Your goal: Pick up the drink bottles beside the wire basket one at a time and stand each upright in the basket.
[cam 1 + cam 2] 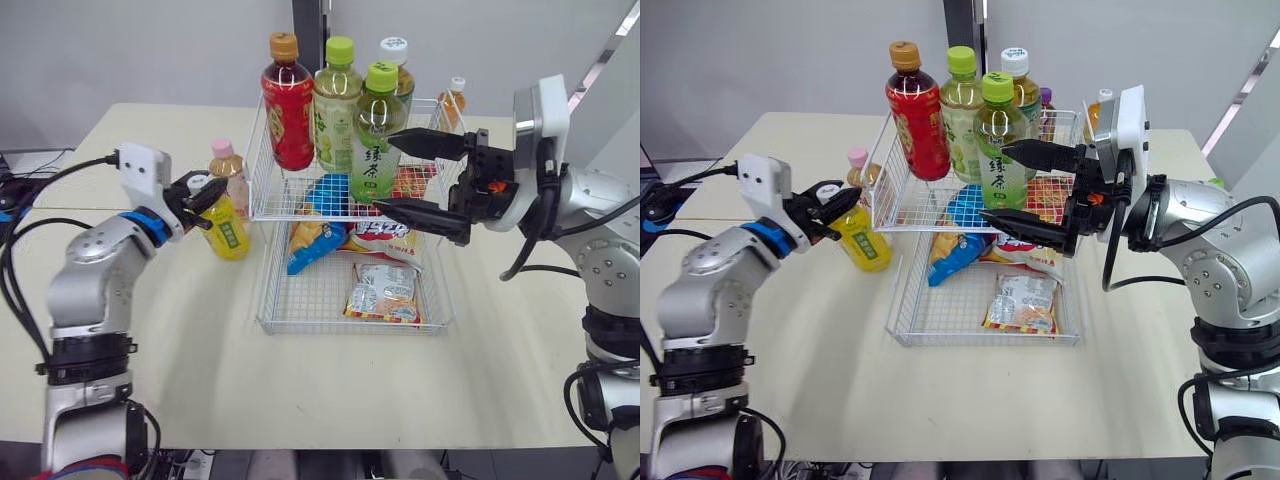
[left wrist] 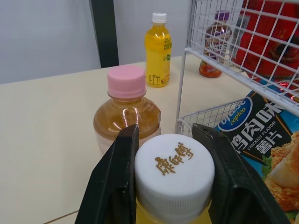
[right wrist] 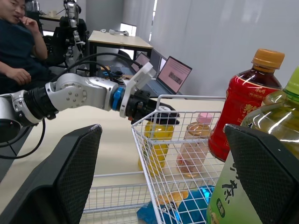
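A yellow drink bottle (image 1: 228,232) with a white cap (image 2: 175,175) stands on the table just left of the wire basket (image 1: 340,325). My left gripper (image 1: 200,193) is shut on its cap, one finger pressed to each side. Right behind it stands a pink-capped tea bottle (image 1: 228,162). A red bottle (image 1: 288,110) and several green-tea bottles (image 1: 375,140) stand upright in the basket's raised back section. My right gripper (image 1: 415,180) hangs open over the basket, fingers spread beside the front green bottle (image 3: 261,140) and holding nothing.
Snack bags (image 1: 385,290) and a blue chip bag (image 1: 310,235) lie in the basket's low front part. A small orange juice bottle (image 1: 456,100) and a purple-capped bottle (image 1: 1045,100) stand behind the basket. A person (image 3: 18,42) sits beyond the table's left side.
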Robot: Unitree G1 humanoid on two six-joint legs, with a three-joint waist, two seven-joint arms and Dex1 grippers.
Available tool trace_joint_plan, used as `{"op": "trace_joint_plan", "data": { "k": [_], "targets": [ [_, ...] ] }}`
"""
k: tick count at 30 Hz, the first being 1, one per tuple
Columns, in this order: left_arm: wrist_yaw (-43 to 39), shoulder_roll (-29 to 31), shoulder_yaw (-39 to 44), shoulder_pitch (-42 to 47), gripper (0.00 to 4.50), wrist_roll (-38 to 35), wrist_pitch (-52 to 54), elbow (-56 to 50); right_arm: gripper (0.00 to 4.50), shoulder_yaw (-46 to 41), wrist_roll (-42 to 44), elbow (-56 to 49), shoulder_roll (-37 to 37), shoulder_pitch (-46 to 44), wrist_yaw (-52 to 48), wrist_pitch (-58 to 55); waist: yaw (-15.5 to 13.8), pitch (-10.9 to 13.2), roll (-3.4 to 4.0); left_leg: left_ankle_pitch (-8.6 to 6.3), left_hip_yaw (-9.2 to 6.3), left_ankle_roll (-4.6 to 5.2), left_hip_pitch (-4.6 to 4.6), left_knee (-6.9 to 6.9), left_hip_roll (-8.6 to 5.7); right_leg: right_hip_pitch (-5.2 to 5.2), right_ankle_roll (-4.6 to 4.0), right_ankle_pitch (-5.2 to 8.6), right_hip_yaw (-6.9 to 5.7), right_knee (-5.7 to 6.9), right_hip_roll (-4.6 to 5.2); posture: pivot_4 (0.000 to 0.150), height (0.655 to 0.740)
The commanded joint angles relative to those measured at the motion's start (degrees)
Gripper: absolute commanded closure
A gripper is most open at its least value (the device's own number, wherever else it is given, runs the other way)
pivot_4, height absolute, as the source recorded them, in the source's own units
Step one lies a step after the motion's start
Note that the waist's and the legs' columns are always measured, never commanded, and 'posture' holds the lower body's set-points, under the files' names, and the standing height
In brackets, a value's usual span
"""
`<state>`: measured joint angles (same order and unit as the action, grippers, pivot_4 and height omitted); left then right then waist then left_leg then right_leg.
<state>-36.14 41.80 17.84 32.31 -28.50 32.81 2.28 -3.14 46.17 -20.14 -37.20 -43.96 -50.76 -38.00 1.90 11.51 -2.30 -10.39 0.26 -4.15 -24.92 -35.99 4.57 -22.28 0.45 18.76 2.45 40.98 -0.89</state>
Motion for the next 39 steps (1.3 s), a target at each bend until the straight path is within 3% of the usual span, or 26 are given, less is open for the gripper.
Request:
{"op": "trace_joint_plan", "data": {
  "k": [1, 5, 8, 12, 16, 20, 27, 39],
  "targets": [
    [-5.1, 7.2, 5.8, 5.5, 3.11, -5.4, 2.7, -3.4, 0.00, -0.7, 0.1, -1.0, 0.3, -1.3, -0.2, 0.8, -0.1, 0.0, -0.01, 0.00, -0.01, 0.00, -0.02, 0.00, 0.00, -0.01, 0.00, 0.00, -0.01, -0.01, 0.00, 0.150, 0.7400],
    [-11.4, 15.8, 7.3, 14.4, 3.11, -10.4, 8.7, 2.8, 0.00, -0.7, -0.6, -0.7, 0.7, -1.2, -0.3, 1.5, -0.1, 0.1, -0.07, 0.00, -0.02, 0.00, -0.05, 0.00, -0.02, -0.01, 0.00, 0.00, -0.05, -0.04, 0.01, 0.150, 0.7400],
    [-17.4, 20.9, 4.1, 23.8, 3.11, -12.9, 12.7, 6.6, 0.00, -0.8, -1.0, 0.0, 1.5, -1.5, -0.2, 1.8, -0.2, 0.1, -0.07, 0.00, 0.00, 0.00, -0.04, 0.01, -0.06, 0.00, 0.01, 0.01, -0.05, -0.07, 0.03, 0.150, 0.7400],
    [-22.1, 22.4, -0.1, 35.2, 3.11, -13.2, 15.5, 11.6, 0.00, -1.0, -1.5, 0.3, 2.0, -1.7, 0.0, 2.1, -0.3, 0.1, -0.07, 0.00, 0.01, 0.00, -0.05, 0.01, -0.07, 0.01, 0.03, 0.02, -0.06, -0.08, 0.03, 0.150, 0.7400],
    [-23.4, 18.6, -1.8, 48.2, 3.11, -15.7, 21.4, 17.7, 0.00, -1.3, -3.0, 0.4, 2.3, -1.6, 0.9, 2.9, -0.2, 0.1, -0.06, 0.00, -0.01, 0.01, -0.06, -0.02, -0.04, -0.03, 0.12, 0.07, -0.07, -0.01, -0.03, 0.150, 0.7400],
    [-25.3, 13.8, -5.0, 51.8, 3.11, -15.1, 21.9, 17.4, 0.00, -1.7, -3.3, 0.3, 1.9, -1.5, 1.5, 2.8, -0.2, 0.1, -0.03, 0.00, 0.04, 0.01, -0.06, 0.00, -0.04, -0.03, 0.08, 0.06, -0.03, -0.03, -0.02, 0.150, 0.7400],
    [-26.5, 4.7, -8.5, 49.7, 3.11, -13.3, 18.4, 15.0, 0.00, -3.1, -2.4, -2.0, 0.9, 0.0, 3.5, 1.3, -0.1, 0.1, -0.02, 0.00, 0.04, 0.00, -0.06, -0.03, -0.03, -0.05, 0.01, 0.02, 0.00, 0.02, -0.01, 0.150, 0.7400],
    [-28.9, -5.6, -16.6, 44.6, 3.11, -4.8, 6.1, 12.8, 0.00, -5.2, -0.5, -7.1, -0.7, 3.0, 6.6, -0.6, -0.2, 0.1, -0.01, 0.01, 0.09, -0.01, -0.07, -0.02, -0.05, -0.05, 0.00, 0.02, 0.06, 0.00, -0.01, 0.150, 0.7400]
  ]
}}
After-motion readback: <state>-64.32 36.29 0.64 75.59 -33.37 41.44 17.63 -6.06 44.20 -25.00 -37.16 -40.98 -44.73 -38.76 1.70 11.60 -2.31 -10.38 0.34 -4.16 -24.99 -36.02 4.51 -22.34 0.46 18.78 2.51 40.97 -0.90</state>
